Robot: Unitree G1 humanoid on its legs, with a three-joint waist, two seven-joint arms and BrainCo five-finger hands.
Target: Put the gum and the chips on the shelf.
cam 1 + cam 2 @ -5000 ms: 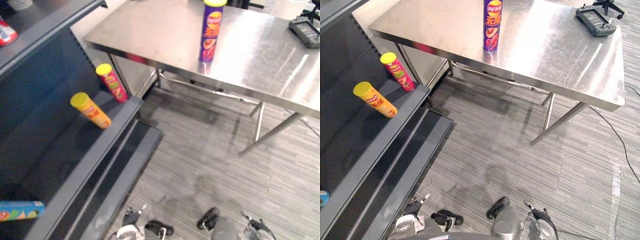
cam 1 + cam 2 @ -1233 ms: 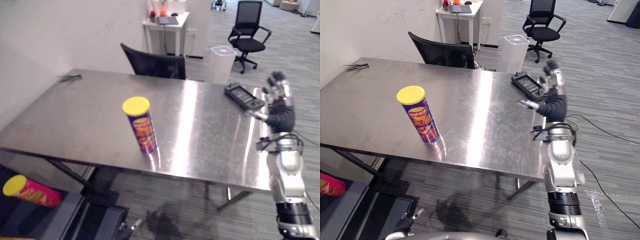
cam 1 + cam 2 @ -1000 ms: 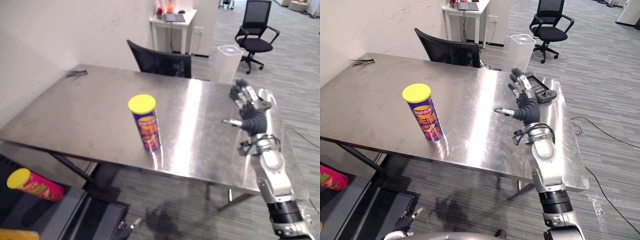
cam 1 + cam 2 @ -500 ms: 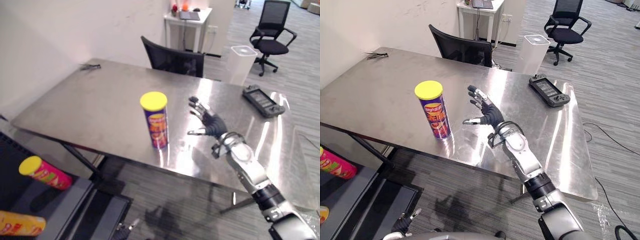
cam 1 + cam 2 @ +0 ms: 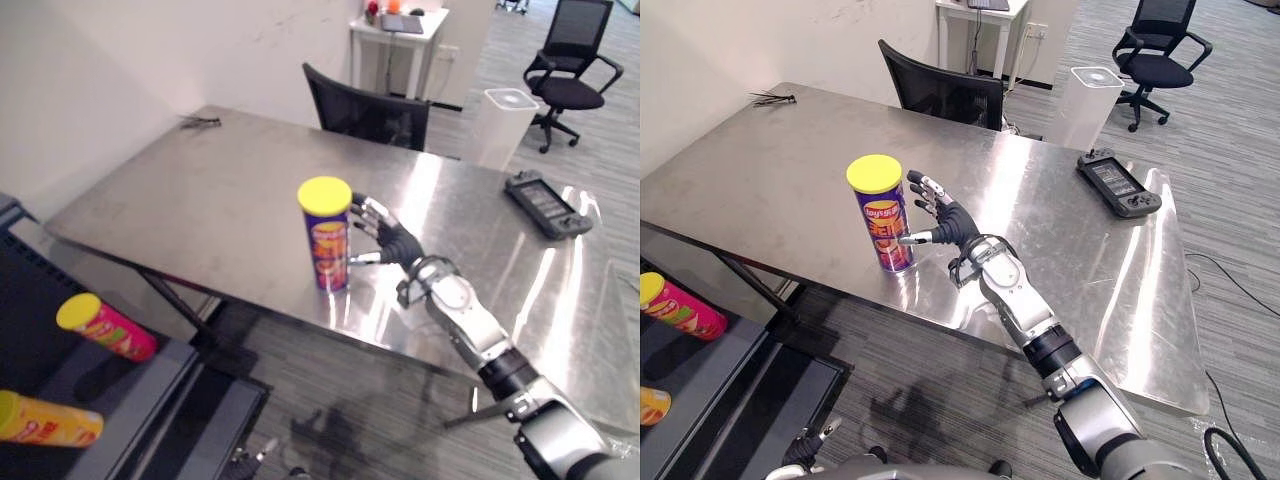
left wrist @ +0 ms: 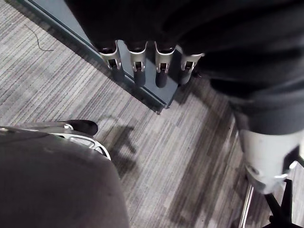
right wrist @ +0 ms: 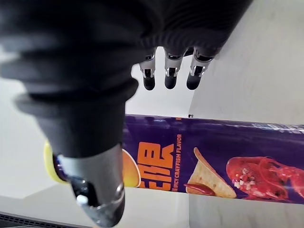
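Observation:
A purple chips can [image 5: 328, 240] with a yellow lid stands upright near the front edge of the steel table [image 5: 215, 190]. My right hand [image 5: 388, 238] is open just to the right of it, fingers spread behind the can and thumb reaching toward its side. In the right wrist view the can [image 7: 213, 164] lies across between the straight fingers [image 7: 166, 78] and the thumb [image 7: 99, 190], which are not closed on it. My left hand [image 6: 137, 64] hangs open over the carpet. I see no gum.
A dark shelf [image 5: 140, 395] at the lower left holds a red can [image 5: 105, 328] and a yellow can [image 5: 50, 420], both standing upright. A black controller [image 5: 545, 203] rests on the table's far right. A black chair [image 5: 370, 110] and a white bin [image 5: 505, 125] stand behind the table.
My head has turned from the shelf to the table. The right hand has swept left across the table from near the controller to beside the chips can.

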